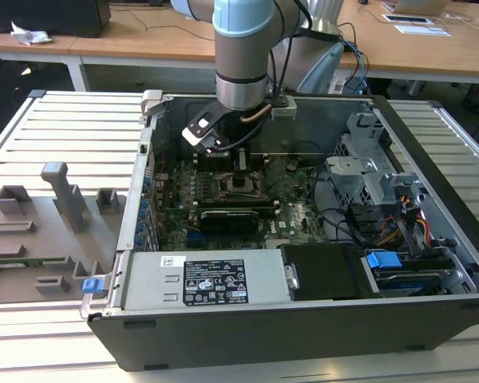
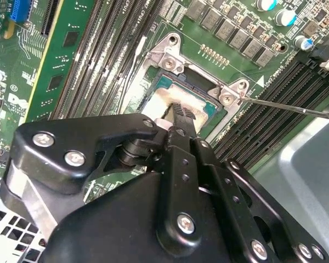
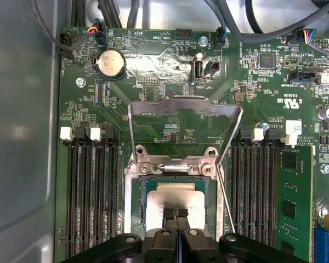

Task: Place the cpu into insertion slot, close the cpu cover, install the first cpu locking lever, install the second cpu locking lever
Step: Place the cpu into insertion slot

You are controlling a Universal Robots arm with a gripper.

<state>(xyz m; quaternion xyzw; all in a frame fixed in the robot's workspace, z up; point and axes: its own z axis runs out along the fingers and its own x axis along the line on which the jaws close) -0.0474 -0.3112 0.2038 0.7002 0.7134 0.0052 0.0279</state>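
My pincer (image 3: 175, 215), fingers drawn narrow and gripping nothing, meets the cpu (image 3: 178, 193) lying in the insertion slot (image 3: 128, 197) at mid-board (image 3: 252, 82), cpu cover (image 3: 183, 104) raised; pressing a tilted chip could, I judge, bend the contacts.

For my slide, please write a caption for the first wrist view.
Gripper over the cpu seated in the insertion slot; cpu cover stands open.
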